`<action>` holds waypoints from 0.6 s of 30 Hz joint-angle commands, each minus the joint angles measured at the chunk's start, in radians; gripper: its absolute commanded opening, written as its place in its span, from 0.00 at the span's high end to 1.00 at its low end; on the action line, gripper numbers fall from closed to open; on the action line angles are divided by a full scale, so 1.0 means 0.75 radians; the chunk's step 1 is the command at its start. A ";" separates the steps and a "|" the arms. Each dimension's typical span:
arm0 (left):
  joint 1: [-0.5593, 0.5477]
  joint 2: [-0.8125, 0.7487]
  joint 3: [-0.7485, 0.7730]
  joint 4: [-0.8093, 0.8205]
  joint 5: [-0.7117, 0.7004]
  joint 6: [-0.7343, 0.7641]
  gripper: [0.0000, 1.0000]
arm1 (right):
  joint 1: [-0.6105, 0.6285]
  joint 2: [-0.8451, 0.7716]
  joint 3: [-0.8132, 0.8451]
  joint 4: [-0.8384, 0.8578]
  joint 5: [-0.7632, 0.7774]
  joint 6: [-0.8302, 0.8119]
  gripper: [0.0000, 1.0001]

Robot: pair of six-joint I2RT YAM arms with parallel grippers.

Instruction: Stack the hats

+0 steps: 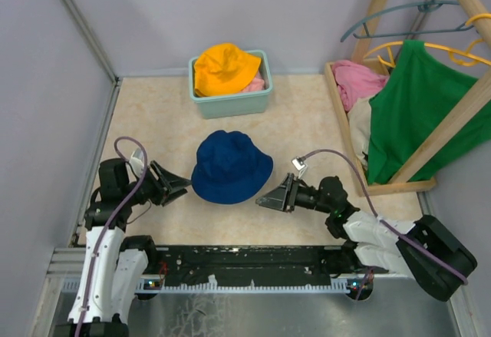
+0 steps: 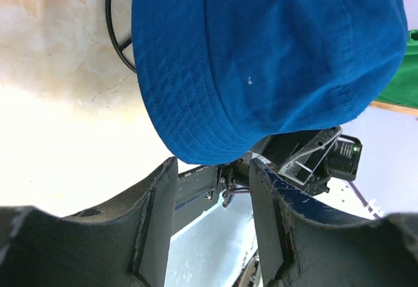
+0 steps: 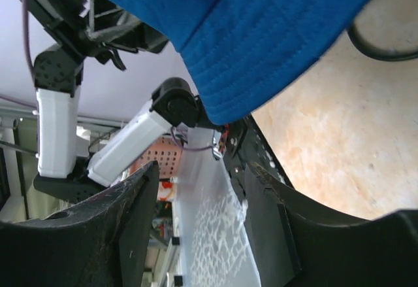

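Between left claw (image 1: 184, 189) and right claw (image 1: 261, 201), navy hat (image 1: 232, 166) — near both; jaws parted

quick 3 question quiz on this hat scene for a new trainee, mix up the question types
1. True or false: the navy hat lies on the table between the left gripper and the right gripper.
2. Where is the yellow-orange hat? A) on top of the navy hat B) in the teal bin C) held by the left gripper
3. Fill the gap: both grippers have their jaws ____ and hold nothing.

Key: 1 true; 2 B; 3 open
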 commanded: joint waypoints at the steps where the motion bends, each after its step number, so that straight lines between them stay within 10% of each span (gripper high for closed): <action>1: 0.004 0.044 -0.004 0.033 0.010 -0.047 0.46 | 0.126 0.005 0.012 0.174 0.304 0.010 0.45; 18: 0.006 0.153 0.091 0.038 -0.009 0.041 0.46 | 0.272 0.558 0.141 0.784 0.463 0.064 0.50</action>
